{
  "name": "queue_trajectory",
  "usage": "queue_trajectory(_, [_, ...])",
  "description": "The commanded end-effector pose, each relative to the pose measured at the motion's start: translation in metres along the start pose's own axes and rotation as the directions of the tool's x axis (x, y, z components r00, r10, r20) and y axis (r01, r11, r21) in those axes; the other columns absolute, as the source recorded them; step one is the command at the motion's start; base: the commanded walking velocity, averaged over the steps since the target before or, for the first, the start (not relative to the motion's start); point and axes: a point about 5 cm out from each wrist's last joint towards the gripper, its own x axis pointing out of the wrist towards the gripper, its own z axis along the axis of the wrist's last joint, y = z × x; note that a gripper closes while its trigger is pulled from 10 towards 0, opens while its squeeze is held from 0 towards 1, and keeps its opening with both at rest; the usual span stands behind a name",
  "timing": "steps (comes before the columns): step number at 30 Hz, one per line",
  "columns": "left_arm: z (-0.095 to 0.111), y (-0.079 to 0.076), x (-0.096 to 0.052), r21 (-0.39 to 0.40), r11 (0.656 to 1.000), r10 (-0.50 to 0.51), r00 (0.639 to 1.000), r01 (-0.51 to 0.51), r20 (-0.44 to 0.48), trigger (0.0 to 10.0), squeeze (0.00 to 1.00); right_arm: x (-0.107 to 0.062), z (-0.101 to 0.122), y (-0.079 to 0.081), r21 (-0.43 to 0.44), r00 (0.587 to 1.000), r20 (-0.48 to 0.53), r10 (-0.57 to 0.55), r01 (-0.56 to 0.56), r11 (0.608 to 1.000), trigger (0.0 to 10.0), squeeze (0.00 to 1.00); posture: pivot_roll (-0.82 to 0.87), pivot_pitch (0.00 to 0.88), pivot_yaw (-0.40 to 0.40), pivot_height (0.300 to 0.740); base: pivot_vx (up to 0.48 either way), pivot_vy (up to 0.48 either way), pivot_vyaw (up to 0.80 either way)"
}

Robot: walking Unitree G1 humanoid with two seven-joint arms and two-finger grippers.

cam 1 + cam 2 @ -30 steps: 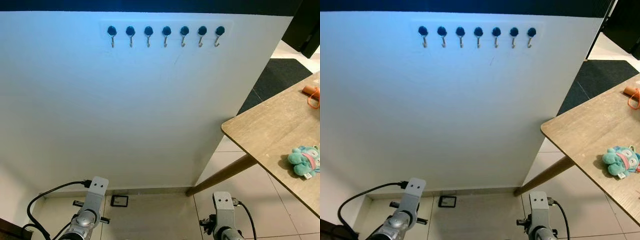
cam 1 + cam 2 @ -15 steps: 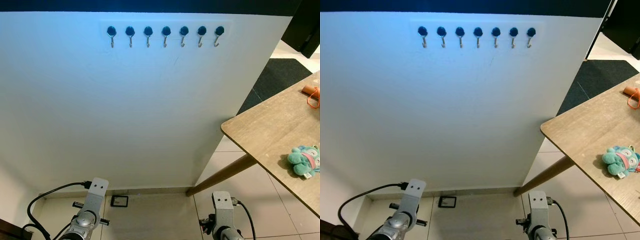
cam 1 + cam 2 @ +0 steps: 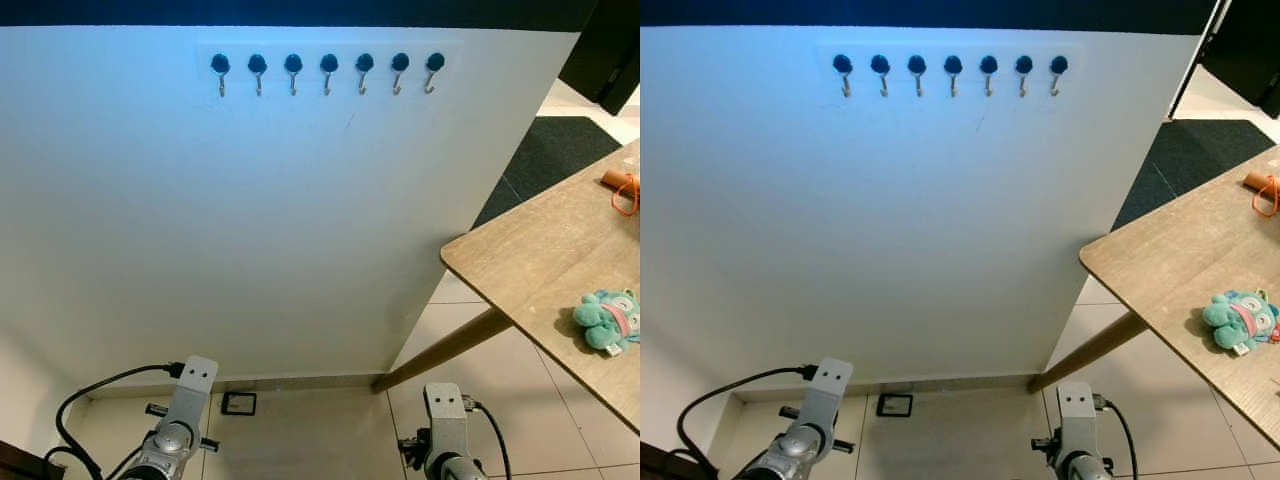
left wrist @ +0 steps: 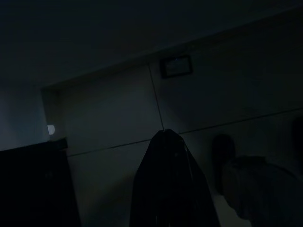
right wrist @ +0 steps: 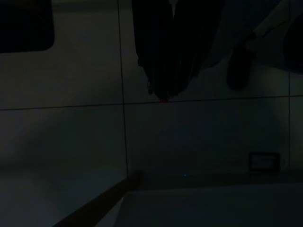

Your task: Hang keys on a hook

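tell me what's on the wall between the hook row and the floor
Nothing: in the left eye view the white wall is bare from the hooks down to the skirting.

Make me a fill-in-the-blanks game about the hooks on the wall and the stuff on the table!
1. The row of hooks on the white wall has ____ hooks.
2. The hooks all hang ____, with no keys on them.
3. The plush toy lying on the wooden table is mostly ____ in colour.
4. Both arms hang low, above the tiled ____.

Missing words: seven; empty; teal; floor
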Motion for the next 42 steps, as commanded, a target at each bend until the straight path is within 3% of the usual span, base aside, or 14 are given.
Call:
queue_trajectory(1, [0.0019,-0.0070,0.0001,-0.007,1.000,-0.017,1.000,0.017,0.012,10.0,0.00,-0.0009,-0.0027,-0.0007,-0.011,1.000,-0.004,-0.005,0.005,1.000,10.0,0.00,0.07,0.015,-0.023,0.740,0.000,0.000,0.00])
queue_trajectory(42, [-0.0024,-0.0137,-0.0009,-0.004,0.999,-0.041,0.999,0.041,0.001,10.0,0.00,-0.0016,-0.0038,-0.0012,-0.016,1.000,0.001,-0.005,0.005,1.000,10.0,0.00,0.06,0.015,-0.018,0.740,0.000,0.000,0.00])
